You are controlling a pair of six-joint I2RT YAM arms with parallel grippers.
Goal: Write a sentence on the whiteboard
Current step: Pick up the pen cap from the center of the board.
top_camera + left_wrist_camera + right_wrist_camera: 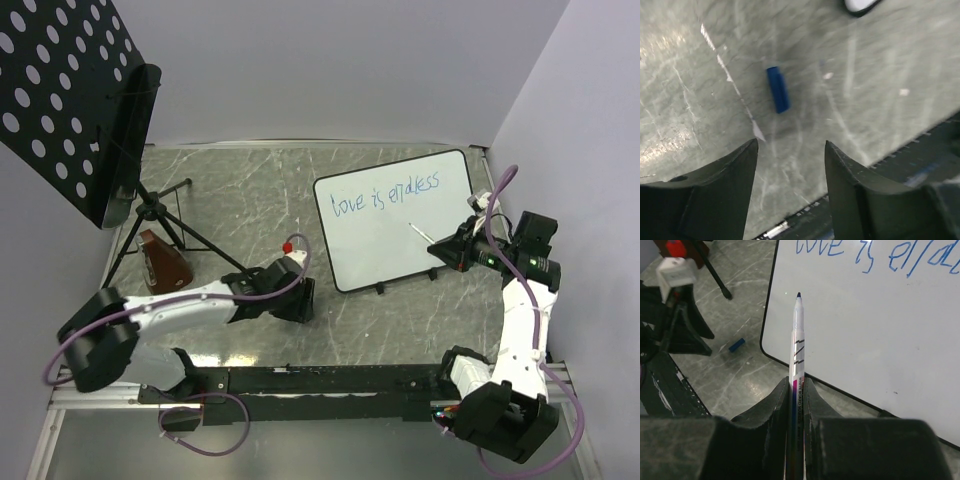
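right gripper (796, 385) is pressed together on a white marker (798, 335), uncapped, its dark tip pointing over the whiteboard (880, 340); whether the tip touches it cannot be told. the sentence (385, 195), blue "love is endless", runs along the board's far part. left gripper (790, 150) hangs over the marbled table (880, 75), jaws spread with nothing between them, a small blue cap (778, 89) lying just beyond.
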